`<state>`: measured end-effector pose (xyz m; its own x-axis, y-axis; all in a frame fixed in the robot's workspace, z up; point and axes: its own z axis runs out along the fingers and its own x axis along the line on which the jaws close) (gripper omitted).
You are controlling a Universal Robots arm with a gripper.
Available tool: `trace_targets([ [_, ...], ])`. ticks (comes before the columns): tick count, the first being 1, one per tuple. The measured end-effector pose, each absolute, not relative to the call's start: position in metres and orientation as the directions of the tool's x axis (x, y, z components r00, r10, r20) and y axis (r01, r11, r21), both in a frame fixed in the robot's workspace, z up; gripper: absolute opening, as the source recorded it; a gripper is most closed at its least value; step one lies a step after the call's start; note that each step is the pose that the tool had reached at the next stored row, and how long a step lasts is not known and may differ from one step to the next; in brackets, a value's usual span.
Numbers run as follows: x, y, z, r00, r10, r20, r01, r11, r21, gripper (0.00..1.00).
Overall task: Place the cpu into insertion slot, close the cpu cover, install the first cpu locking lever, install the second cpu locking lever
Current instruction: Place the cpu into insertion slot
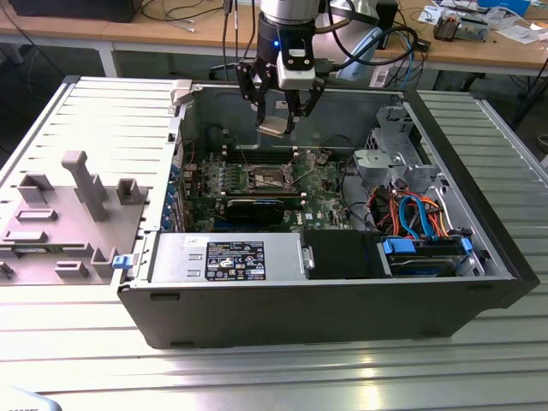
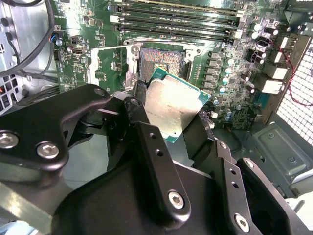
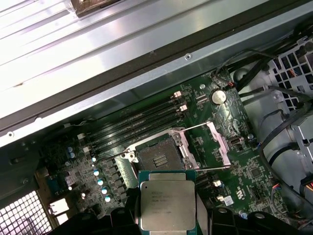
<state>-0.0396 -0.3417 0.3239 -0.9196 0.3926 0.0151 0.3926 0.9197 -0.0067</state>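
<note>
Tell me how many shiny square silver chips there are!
1. The silvery-grey square metal cpu is clamped in the black gripper, up in the air, not yet in the dark square insertion slot.

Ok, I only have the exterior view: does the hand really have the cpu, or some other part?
Observer: It is the cpu. In the second wrist view the hand grips the cpu by two opposite edges, silvery top facing the camera.
Operator: Is anything sitting in the socket?
Observer: No. In the first wrist view the insertion slot is bare, with its contact field exposed.
Operator: And the cover?
Observer: In the first wrist view the cpu cover is swung open and sits beside the slot, not over it.
</note>
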Motion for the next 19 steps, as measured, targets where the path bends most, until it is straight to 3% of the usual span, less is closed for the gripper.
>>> trace_targets([
  [19,-0.0396,-0.3418,0.3238,-0.916,0.401,0.015,0.401,0.916,-0.007,0.55],
])
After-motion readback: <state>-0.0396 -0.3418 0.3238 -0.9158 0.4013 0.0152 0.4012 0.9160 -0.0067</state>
